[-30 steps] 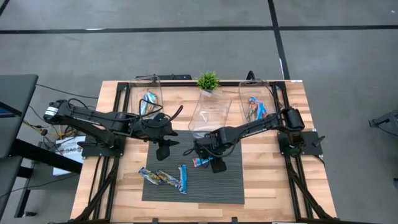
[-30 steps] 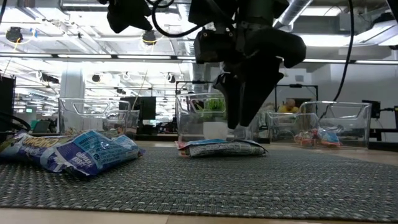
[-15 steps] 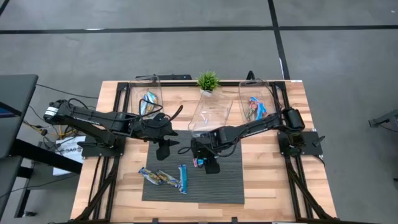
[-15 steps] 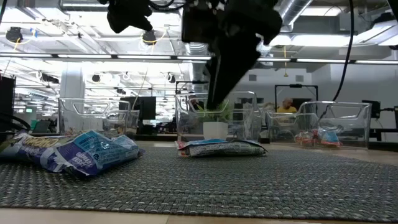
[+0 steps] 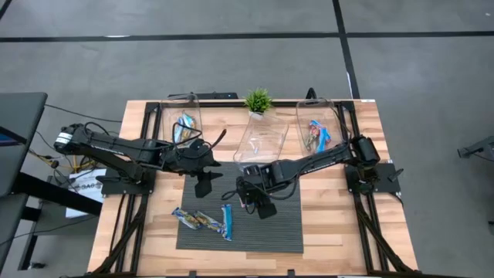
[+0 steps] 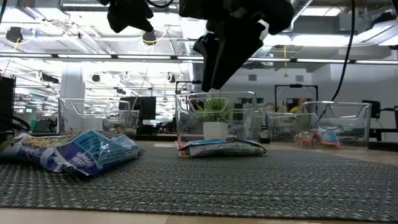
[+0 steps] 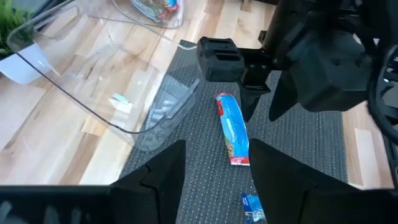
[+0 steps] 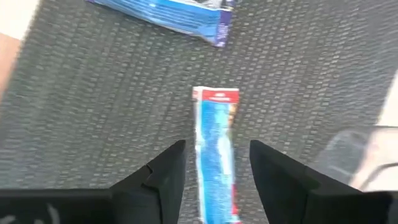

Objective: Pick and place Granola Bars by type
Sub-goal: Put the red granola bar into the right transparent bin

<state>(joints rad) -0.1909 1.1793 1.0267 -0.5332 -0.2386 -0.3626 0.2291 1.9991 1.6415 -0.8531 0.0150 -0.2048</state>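
A blue bar with red ends (image 8: 214, 146) lies flat on the dark ribbed mat (image 5: 270, 228); it also shows in the low view (image 6: 221, 147). My right gripper (image 8: 216, 144) hangs open above it, one finger to each side, touching nothing; it shows in the high view (image 5: 255, 202). My left gripper (image 5: 204, 185) waits open and empty over the mat's far left corner. Two multicoloured bars (image 5: 193, 220) and a blue bar (image 5: 226, 222) lie flat at the mat's near left.
Three clear tubs stand along the far side: the left one (image 5: 185, 123) and the right one (image 5: 316, 133) hold bars, and the middle one (image 5: 261, 143) lies just beyond the mat. A small potted plant (image 5: 258, 100) stands at the far edge.
My right gripper has risen from just beside the blue-and-red bar, moved toward the table's left and turned, and now hangs over the bar. The bar has stayed where it was on the mat.
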